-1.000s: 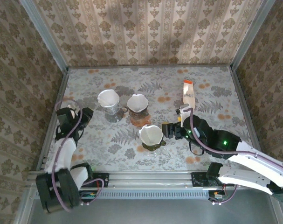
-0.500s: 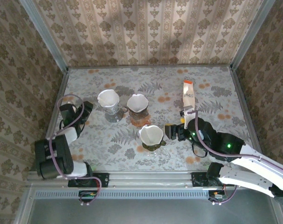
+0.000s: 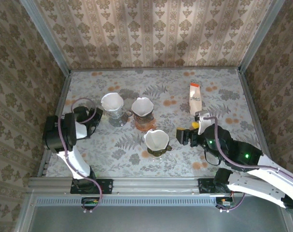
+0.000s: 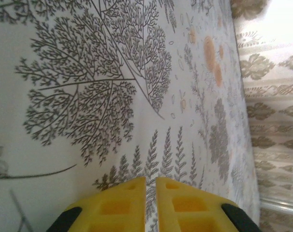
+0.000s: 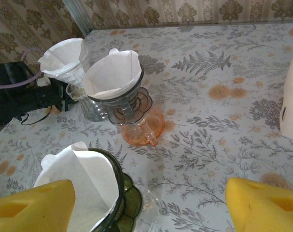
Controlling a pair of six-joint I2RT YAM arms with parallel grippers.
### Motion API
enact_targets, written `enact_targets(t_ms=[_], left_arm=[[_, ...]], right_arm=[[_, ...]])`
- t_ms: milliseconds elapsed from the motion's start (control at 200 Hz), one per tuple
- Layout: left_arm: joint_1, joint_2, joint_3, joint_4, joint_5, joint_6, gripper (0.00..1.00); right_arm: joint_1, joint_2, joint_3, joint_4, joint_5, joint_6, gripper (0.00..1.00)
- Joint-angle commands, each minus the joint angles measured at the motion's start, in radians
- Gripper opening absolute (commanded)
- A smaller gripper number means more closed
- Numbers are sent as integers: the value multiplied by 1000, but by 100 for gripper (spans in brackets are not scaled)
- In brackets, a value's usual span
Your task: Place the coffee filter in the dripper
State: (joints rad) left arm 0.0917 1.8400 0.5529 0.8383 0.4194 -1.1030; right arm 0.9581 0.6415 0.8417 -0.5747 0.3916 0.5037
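Three drippers stand mid-table, each with a white coffee filter seated in it: a clear one, a smoky one on an orange base, and a green one nearest me. My left gripper lies low just left of the clear dripper, shut with nothing between its yellow fingers. To the right of the green dripper my right gripper stands open and holds nothing. Its left finger sits beside the green dripper's filter.
A white and orange filter box stands at the back right. The left arm's black body lies beside the clear dripper. Patterned walls close in the table on three sides, with bare floral cloth at the right and back.
The left arm has come down low beside the clear dripper, and its jaws have shut. My right gripper has drawn back slightly to the right of the green dripper.
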Motion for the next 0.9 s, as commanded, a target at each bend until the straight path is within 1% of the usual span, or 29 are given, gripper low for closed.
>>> enact_targets(t_ms=[0, 130, 250, 375, 555, 895], left_arm=[[-37, 56, 12, 95, -2, -76, 12], [-62, 80, 4, 127, -13, -113, 0], [-91, 106, -9, 176, -18, -152, 0], [-99, 122, -30, 201, -31, -173, 0], [-111, 185, -51, 318, -28, -239, 0], [-168, 223, -56, 364, -45, -268, 0]], right_arm=[[-6, -21, -13, -27, 43, 4, 83], [-7, -26, -15, -26, 46, -1, 83], [-7, -26, -20, -29, 52, -2, 83], [-7, -35, -24, -30, 54, 1, 83], [-7, -47, -27, -36, 62, 4, 83], [-8, -56, -33, -43, 67, 9, 83]])
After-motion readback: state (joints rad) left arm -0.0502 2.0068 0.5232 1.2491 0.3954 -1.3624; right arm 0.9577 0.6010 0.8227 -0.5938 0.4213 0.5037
